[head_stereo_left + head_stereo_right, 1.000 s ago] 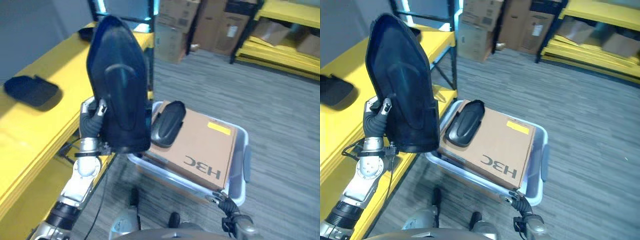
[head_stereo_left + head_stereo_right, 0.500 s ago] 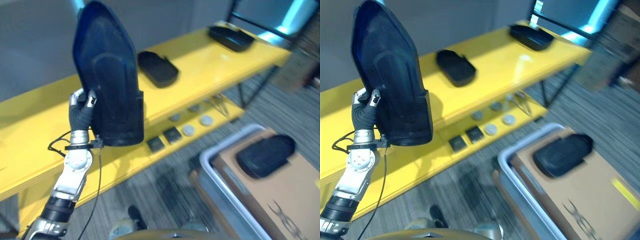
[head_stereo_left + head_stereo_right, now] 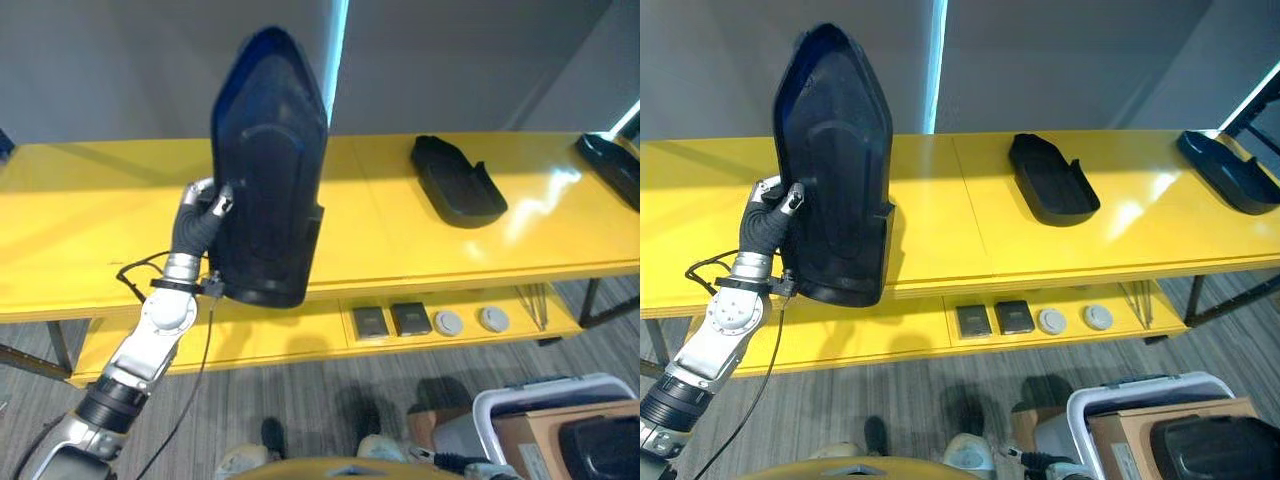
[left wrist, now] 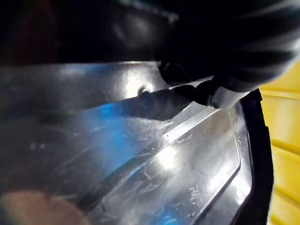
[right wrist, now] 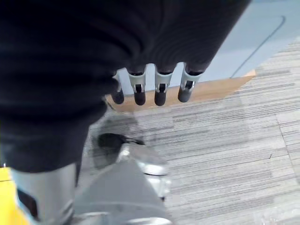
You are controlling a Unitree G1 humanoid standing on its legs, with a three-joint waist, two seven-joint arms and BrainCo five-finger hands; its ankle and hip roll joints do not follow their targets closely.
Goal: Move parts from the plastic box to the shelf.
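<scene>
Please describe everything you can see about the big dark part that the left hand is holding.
The big dark part is a glossy, dark blue-black shell that looks like moulded plastic. It narrows to a rounded tip on top, has a wide squared base, and shows a raised oval panel in its middle. It stands nearly upright, lifted in front of the yellow shelf. The left hand grips its edge, with fingers curled round the rim. Nothing else touches it.
</scene>
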